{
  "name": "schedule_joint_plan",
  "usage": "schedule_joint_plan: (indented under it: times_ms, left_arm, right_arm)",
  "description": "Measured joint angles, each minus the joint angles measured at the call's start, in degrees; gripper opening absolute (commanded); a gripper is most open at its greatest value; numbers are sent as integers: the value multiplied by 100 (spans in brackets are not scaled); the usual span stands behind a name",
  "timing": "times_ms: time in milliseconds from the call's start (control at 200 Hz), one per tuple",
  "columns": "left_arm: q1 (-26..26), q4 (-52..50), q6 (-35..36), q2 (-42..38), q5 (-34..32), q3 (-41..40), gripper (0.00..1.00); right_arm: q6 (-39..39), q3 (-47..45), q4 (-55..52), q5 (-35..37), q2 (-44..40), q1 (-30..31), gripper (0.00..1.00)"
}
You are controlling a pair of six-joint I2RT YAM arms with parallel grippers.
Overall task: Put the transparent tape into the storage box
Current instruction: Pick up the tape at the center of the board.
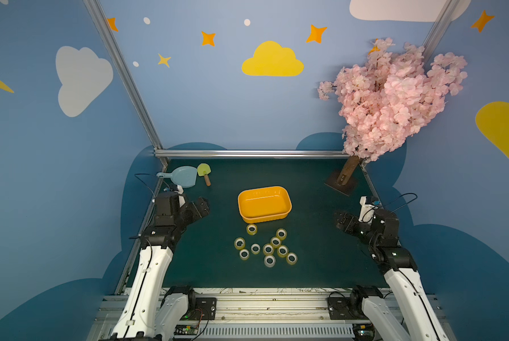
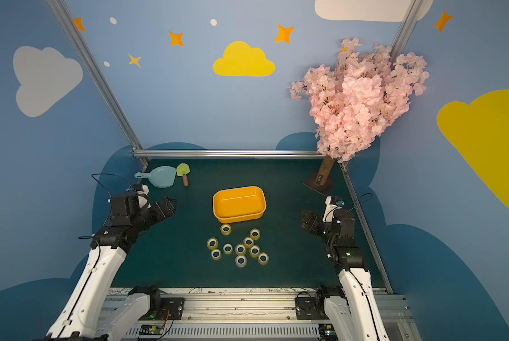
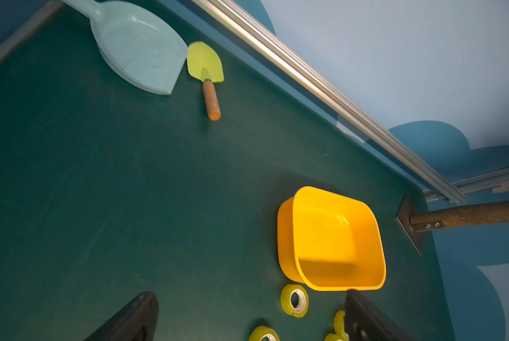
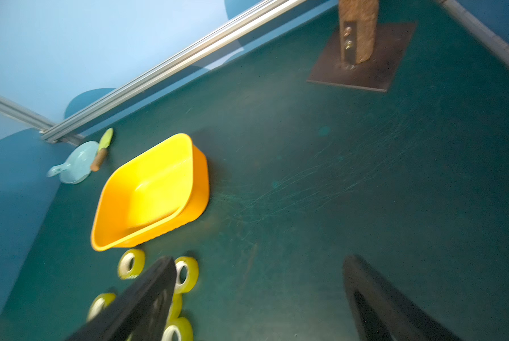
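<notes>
The tape rolls (image 1: 265,248) are lying flat on the table (image 1: 206,265), holes facing up, bunched between the two arms. Being round, they are pointing no special way. The left arm (image 1: 170,212) and right arm (image 1: 380,227) are hanging about equally near, jaws wide apart and empty. The storage box (image 1: 265,219) is sitting just behind.

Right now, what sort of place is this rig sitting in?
Likely a staged robot booth, not a real room: cloud-and-star wall panels, aluminium frame, fake blossom tree standing on the green tabletop.
</notes>
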Motion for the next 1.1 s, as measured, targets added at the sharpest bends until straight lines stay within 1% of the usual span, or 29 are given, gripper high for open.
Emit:
schedule_joint_plan:
  times_ms: [80,190,315,461,566,746,871,991,1096]
  left_arm:
    - [-4,-116,160,280,275,87,100]
    - [-22,-245,332,584,551,98,100]
    - [-39,-275,389,796,855,96,100]
    - [-92,-275,389,1029,1228,96,100]
    - [-155,-278,391,1137,1482,96,100]
    - [-334,-275,391,1303,1735,96,100]
    - [-518,-297,420,1582,1838,96,100]
    - [-699,-352,459,1840,1919,96,100]
    - [-765,-391,472,1899,1932,96,100]
  right_arm:
    - [155,-11,-203,-308,109,26,88]
    - [262,-11,-407,-610,560,144,87]
    - [385,9,-597,-745,1298,544,86]
    - [461,372,-879,-654,1976,1257,87]
    - [551,566,-894,-544,2232,1600,87]
    - [697,570,-977,-254,2588,2055,85]
    - [717,573,-1106,-122,2796,2323,84]
    - [723,577,-1174,-31,2949,2535,84]
    - [721,577,-1176,-28,3091,2697,82]
